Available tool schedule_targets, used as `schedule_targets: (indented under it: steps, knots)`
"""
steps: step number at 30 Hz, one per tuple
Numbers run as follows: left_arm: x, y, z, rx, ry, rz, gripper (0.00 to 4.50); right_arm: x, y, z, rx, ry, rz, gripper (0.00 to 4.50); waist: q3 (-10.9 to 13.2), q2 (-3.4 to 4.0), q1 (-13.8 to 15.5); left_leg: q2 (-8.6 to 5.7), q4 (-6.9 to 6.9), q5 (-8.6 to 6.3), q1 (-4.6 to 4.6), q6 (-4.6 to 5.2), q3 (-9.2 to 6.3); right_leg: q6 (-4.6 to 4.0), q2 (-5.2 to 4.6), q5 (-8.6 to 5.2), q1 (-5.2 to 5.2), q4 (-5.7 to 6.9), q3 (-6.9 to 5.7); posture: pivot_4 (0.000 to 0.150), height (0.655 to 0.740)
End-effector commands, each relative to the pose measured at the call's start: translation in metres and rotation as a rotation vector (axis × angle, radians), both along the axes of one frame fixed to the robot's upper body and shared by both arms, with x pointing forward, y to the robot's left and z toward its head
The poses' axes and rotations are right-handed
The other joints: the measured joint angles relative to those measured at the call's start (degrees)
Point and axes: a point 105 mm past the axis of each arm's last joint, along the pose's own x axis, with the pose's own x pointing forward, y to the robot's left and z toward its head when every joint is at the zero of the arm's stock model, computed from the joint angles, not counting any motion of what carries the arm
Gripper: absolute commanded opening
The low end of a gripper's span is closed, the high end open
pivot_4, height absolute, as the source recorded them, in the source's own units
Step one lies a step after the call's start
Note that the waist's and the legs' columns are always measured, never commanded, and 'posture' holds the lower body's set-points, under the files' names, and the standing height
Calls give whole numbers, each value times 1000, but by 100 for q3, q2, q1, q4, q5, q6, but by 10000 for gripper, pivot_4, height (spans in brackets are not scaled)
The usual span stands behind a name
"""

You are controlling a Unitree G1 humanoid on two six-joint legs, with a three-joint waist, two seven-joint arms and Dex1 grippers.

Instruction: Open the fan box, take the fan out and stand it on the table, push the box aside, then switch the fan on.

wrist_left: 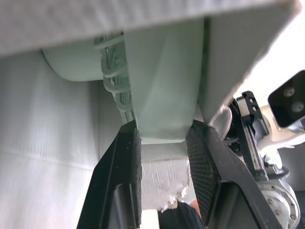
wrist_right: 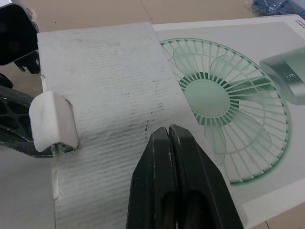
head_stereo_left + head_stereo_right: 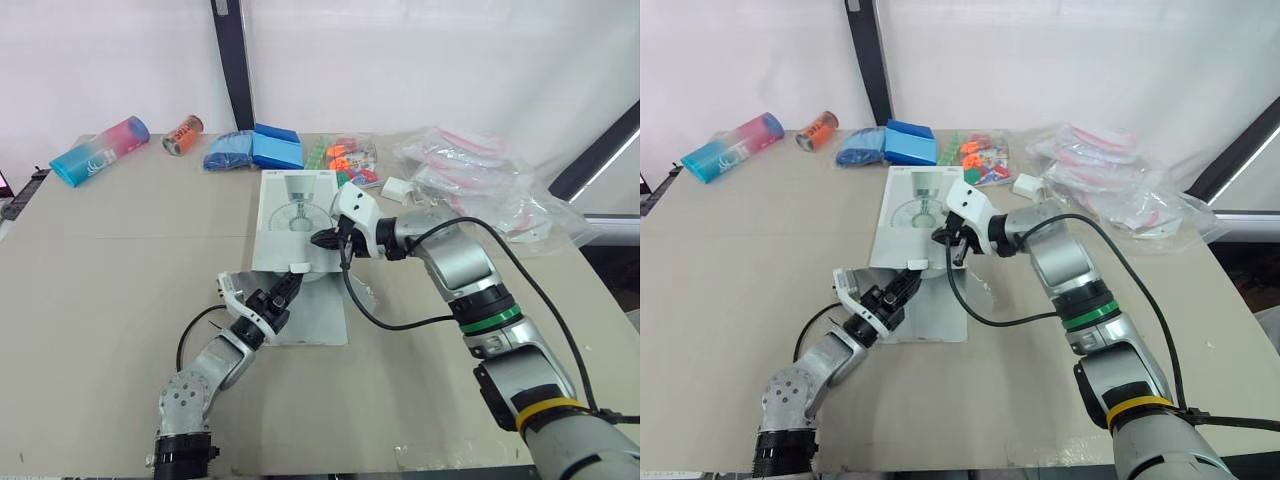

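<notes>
The fan box (image 3: 295, 215) lies flat mid-table with its open end and flaps toward the robot. Open table (image 3: 120, 270) lies to its left. Inside the mouth, the left gripper (image 1: 163, 130) pinches the pale green fan (image 1: 162, 86). The right gripper (image 2: 169, 138), fingers pressed together, sits over the top flap (image 2: 105, 81).

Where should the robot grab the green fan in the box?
By the smooth flat end of the pale green plastic fan, at the open mouth of the white cardboard box. Come in from the robot's side, pinching across its two straight edges; the ribbed grille looks harder to hold.
</notes>
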Motion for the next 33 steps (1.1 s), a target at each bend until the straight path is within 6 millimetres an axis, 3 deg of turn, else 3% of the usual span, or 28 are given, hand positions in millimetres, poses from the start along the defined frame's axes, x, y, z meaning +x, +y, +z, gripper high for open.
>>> schedule_targets:
  steps: [1,13,14,16,17,20,24,31,33]
  knots:
    - [-10,4,-9,27,52,0,9036,-2,3,5,10,-7,19,0,0,0,2,0,-1,0,0,0,-1,-1,0,-1,0,0,0,1500,7400]
    - [-47,17,-15,60,97,-39,9036,-3,4,10,1,-12,35,0,0,0,-3,1,-7,-7,3,-2,0,-4,1,-10,0,-2,1,1500,7400]
    - [-47,18,-14,57,96,-35,17239,-3,4,10,1,-13,35,0,0,1,-3,2,-7,-8,3,-2,0,-5,1,-11,0,-3,0,1500,7400]
    - [-42,20,-10,37,79,-17,21945,-2,5,9,3,-14,34,0,2,4,8,1,-8,-8,3,-3,-1,-6,1,-12,-1,-3,1,1500,7400]
    - [-39,20,-8,33,72,-11,27431,-2,6,9,3,-14,34,0,3,3,12,1,-8,-7,2,-3,-1,-6,0,-13,0,-4,0,1500,7400]
    - [-31,18,-5,40,50,-3,36523,-3,8,8,7,-15,35,0,4,3,11,0,-8,-6,2,-4,-1,-7,1,-13,0,-5,0,1500,7400]
    - [-19,13,6,28,3,-7,36523,-2,9,8,11,-19,35,0,6,3,14,0,-9,-6,0,-4,-2,-9,2,-15,-2,-5,-1,1500,7400]
    - [-7,5,4,1,5,-6,36523,-2,9,10,12,-25,34,0,6,2,13,0,-10,-6,-2,-5,-2,-10,1,-15,-2,-6,-2,1500,7400]
    - [-8,4,3,4,9,-8,30098,-2,9,10,11,-26,34,0,7,2,13,0,-10,-6,-2,-5,-4,-10,1,-15,-2,-7,-2,1500,7400]
